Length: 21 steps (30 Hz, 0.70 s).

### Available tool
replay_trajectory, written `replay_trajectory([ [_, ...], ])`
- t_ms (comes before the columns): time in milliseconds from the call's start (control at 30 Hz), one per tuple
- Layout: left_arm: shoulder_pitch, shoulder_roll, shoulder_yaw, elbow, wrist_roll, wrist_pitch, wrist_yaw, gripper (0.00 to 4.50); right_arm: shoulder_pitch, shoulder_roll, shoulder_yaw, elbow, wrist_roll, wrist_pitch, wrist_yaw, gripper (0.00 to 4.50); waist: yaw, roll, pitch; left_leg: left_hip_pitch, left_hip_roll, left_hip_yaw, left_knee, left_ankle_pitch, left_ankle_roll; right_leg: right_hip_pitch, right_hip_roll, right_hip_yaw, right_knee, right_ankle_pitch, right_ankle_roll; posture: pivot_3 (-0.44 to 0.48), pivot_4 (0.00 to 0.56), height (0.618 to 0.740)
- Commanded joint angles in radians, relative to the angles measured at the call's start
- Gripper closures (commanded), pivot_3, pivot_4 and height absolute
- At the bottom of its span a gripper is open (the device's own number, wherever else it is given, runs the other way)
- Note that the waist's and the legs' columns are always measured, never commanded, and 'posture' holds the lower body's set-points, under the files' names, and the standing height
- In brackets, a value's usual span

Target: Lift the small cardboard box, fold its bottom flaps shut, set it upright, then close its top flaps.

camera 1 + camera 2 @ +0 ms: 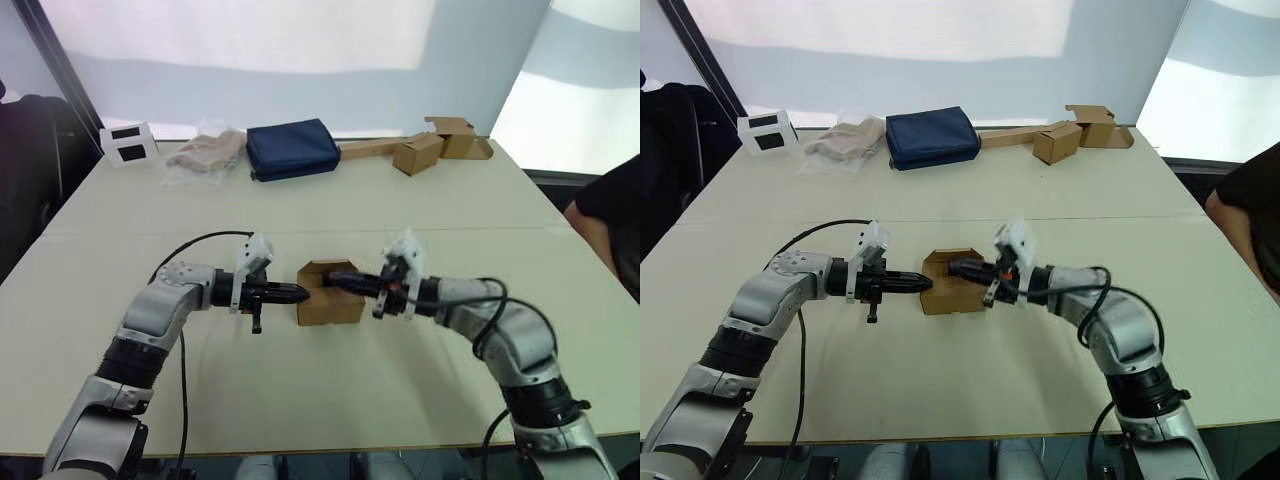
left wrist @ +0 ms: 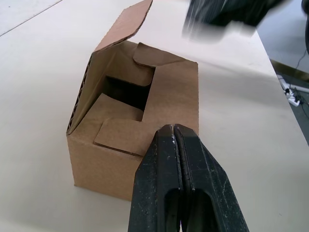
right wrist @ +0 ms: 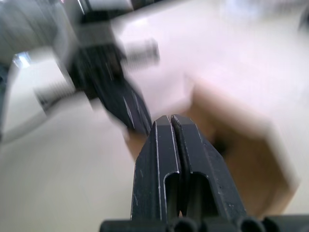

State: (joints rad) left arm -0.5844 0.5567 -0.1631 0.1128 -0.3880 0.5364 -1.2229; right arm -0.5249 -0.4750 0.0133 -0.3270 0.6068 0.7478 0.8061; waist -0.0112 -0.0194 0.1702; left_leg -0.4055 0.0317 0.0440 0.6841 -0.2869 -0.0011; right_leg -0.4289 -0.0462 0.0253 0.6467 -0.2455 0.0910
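Pale and broad, the counter point(image 1: 330, 390) carries the small cardboard box point(image 1: 330, 295) near its middle, standing with top flaps partly folded in and one flap raised. Both arms reach inward from opposite sides. The left gripper point(image 1: 300, 294), fingers pressed together, points at the box's left face, probably bracing it. The right gripper point(image 1: 332, 280), fingers also together, reaches over the top, likely to push flaps down. Spare cartons point(image 1: 440, 145) and a navy pouch point(image 1: 292, 148) lie well apart at the far edge.
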Motion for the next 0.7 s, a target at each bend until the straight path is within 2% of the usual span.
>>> replay_trajectory([
  [33,-0.009,0.004,-0.005,0.028,0.018,-0.007,0.002,4.49,-0.08,0.005,-0.048,0.004,0.049,0.016,-0.016,4.5,0.0,0.0,0.0,0.0,0.0,0.0,0.0,0.0,0.0,0.0,0.0,0.0,0.0,0.0,0.0,0.0,0.15,0.74],
  [167,-0.012,0.002,-0.007,0.038,0.022,-0.02,0.001,4.49,-0.2,0.034,0.079,0.221,-0.132,-0.108,-0.028,4.5,-0.005,0.0,0.0,0.001,0.0,0.002,0.0,0.0,0.0,0.0,0.0,0.001,0.0,0.0,-0.001,0.0,0.15,0.74],
  [333,-0.005,-0.002,-0.005,0.022,0.02,-0.021,0.011,4.49,-0.159,0.033,0.239,0.35,-0.297,-0.26,0.028,4.5,0.0,0.0,0.0,-0.001,0.0,0.003,-0.001,0.0,0.0,-0.001,0.0,-0.001,0.0,0.001,0.001,0.0,0.15,0.74],
  [700,0.003,0.009,0.013,-0.023,-0.009,0.004,0.021,4.49,-0.065,0.041,0.242,0.329,-0.316,-0.269,0.053,4.5,-0.003,0.0,0.0,0.0,0.0,0.002,0.0,0.0,0.0,0.0,0.0,0.0,0.0,0.001,0.001,0.0,0.15,0.74],
])
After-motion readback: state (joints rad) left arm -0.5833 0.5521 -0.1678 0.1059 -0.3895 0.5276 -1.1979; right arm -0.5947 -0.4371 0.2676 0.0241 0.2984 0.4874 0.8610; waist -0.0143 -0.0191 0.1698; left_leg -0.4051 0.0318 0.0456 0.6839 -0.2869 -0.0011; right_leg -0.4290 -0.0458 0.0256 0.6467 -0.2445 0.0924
